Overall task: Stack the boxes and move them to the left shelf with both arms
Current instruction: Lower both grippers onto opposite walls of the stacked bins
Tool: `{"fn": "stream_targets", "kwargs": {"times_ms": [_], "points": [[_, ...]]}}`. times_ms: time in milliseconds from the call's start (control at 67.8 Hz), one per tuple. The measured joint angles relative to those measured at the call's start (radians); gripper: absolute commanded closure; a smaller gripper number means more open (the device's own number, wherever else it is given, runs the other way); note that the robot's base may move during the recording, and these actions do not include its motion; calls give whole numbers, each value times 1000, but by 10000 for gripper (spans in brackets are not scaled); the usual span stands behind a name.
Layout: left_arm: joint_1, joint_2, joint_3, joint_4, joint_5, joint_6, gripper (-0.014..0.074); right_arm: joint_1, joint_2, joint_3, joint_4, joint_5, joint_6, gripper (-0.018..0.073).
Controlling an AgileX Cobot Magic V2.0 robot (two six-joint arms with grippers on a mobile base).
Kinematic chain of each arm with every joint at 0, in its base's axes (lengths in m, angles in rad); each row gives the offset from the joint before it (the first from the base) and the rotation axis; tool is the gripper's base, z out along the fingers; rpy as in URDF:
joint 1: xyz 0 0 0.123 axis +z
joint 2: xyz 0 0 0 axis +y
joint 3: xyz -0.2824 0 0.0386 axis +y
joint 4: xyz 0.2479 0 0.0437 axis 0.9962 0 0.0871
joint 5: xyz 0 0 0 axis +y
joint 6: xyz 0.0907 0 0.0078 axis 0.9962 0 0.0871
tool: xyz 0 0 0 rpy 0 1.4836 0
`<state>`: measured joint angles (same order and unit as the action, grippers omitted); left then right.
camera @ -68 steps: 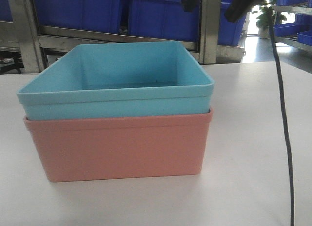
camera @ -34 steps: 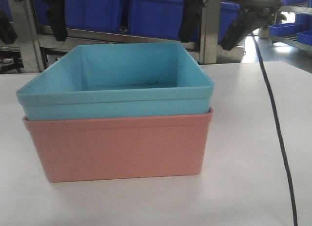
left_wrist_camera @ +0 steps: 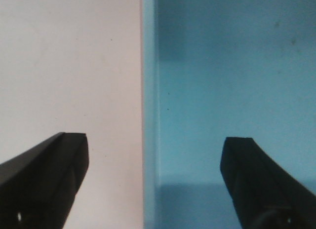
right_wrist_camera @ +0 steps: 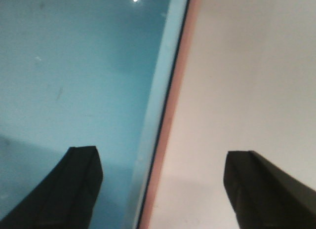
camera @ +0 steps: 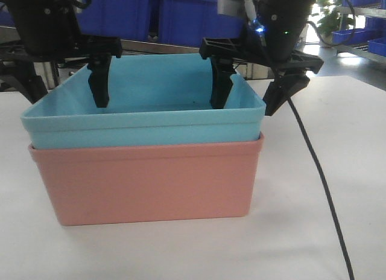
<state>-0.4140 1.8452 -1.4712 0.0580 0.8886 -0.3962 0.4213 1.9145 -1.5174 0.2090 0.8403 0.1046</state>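
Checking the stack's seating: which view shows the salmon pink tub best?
The front-facing view: the salmon pink tub shows its whole front wall beneath the teal tub. The right wrist view catches only a thin rim strip; the left wrist view, none discernible.

Counted are one teal tub [camera: 145,120], one pink tub [camera: 145,183], one left gripper [left_wrist_camera: 153,140], one right gripper [camera: 244,106] and one black cable [camera: 319,183].

We saw a warehouse-like storeroom. Beyond the far edge of the white table [camera: 313,225], a steel rack [camera: 158,47] held dark blue crates [camera: 181,17]. More blue crates sat on metal shelving [camera: 360,28] at far right.
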Motion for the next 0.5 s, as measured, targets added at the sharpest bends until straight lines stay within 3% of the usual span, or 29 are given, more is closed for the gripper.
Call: {"fn": "stream_targets", "kwargs": {"times_ms": [501], "points": [[-8,94,-13,-9,-12,0,147,0,63,-7,8,-17,2,-54]]}}
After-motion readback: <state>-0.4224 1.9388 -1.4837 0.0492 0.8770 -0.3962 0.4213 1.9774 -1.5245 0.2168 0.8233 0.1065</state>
